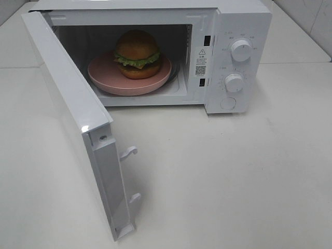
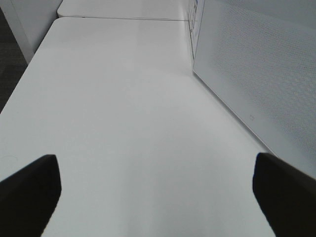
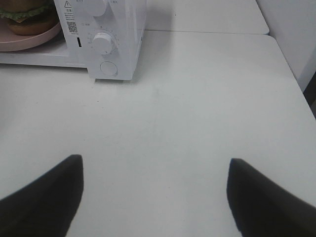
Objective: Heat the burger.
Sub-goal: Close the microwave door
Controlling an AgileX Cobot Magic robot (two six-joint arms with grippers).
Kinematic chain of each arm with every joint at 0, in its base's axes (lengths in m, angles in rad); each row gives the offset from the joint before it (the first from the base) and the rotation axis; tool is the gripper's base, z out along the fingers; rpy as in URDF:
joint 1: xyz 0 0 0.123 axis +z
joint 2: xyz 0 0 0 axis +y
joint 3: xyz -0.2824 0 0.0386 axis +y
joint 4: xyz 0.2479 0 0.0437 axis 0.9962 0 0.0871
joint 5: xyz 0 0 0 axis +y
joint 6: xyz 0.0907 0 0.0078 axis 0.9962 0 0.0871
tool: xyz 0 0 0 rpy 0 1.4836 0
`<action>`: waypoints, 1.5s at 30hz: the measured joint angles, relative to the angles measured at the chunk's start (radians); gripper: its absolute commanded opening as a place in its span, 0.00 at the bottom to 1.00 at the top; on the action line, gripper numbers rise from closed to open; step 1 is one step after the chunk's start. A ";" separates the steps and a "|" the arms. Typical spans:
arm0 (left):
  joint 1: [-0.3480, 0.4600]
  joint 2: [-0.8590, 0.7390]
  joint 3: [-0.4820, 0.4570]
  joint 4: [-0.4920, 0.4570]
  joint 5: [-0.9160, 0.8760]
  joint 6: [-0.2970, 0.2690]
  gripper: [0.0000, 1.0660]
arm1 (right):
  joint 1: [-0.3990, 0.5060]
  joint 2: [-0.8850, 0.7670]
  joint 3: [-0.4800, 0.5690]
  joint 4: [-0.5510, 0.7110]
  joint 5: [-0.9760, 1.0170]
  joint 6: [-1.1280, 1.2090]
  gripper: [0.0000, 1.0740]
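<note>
White table (image 1: 233, 181) carries everything. On the left side, the left gripper (image 2: 155, 168) hangs well above the bare table surface. Its jaws stand wide apart and hold nothing. Just beside it is the outer face of the microwave door (image 2: 256, 74), which has a fine dotted pattern.

From the high camera, the door (image 1: 72, 119) is swung fully open toward the front left. Inside the microwave (image 1: 259, 31), the burger (image 1: 137, 53) sits upright in the middle of a round pink plate (image 1: 129, 85), and the plate fills most of the chamber floor.

To the right of the chamber, the control panel has an upper knob (image 1: 241, 50), a lower knob (image 1: 234, 82) and a round button (image 1: 227, 103) under them.

Further right, the right gripper (image 3: 155, 168) is over the table in front of the microwave, well apart from it. Its jaws are also spread wide, with nothing between them.
</note>
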 measured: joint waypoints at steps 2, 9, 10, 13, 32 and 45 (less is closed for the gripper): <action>0.000 0.000 0.000 0.000 0.000 0.000 0.92 | 0.000 0.000 0.000 0.000 0.000 0.000 0.71; 0.000 0.000 0.000 0.000 0.000 0.000 0.92 | 0.000 0.000 0.000 0.000 0.000 0.000 0.71; 0.000 0.000 0.000 0.000 0.000 0.000 0.92 | 0.000 0.000 0.000 0.000 0.000 0.000 0.71; 0.000 0.000 0.000 0.000 0.000 0.000 0.92 | 0.000 0.000 0.000 0.000 0.000 0.000 0.71; 0.000 0.000 0.000 0.000 0.000 0.000 0.92 | 0.000 0.000 0.000 0.000 0.000 0.000 0.71; 0.000 0.000 -0.019 -0.040 -0.105 0.000 0.92 | 0.000 0.000 0.000 0.000 0.000 0.000 0.71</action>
